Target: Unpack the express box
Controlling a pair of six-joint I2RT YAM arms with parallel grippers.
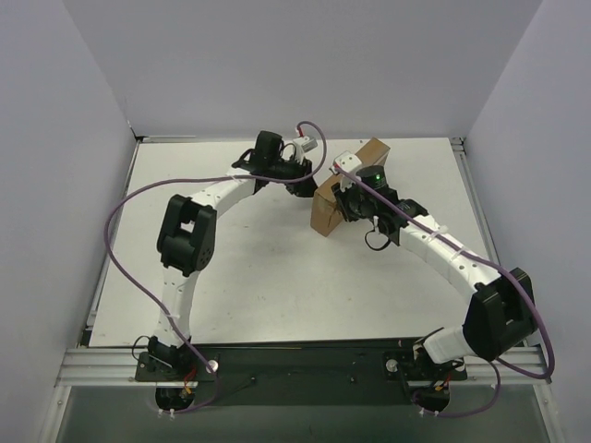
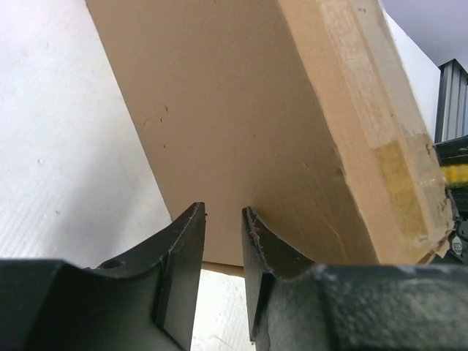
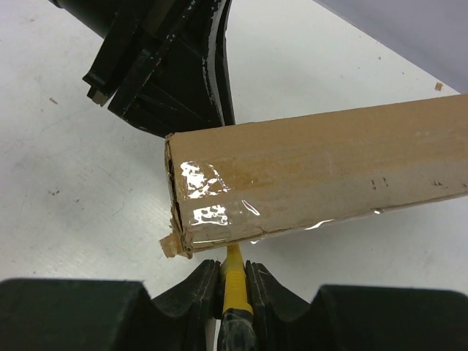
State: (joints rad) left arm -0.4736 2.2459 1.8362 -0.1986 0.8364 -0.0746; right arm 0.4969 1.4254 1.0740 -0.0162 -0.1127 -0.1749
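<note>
Express box on its narrow side on table, betw. both pincers. Left pincer parted narrowly, nothing betw. tips, box's broad face just ahead. Right pincer clamped on yellow knife, blade tip right at box's taped edge just ahead, nr corner; contact unclear.

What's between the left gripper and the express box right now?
Nothing visible. The left gripper, fingers apart and empty, faces the brown panel of the express box directly. The right gripper holds a yellow utility knife at the box's taped edge, out of that path.
</note>
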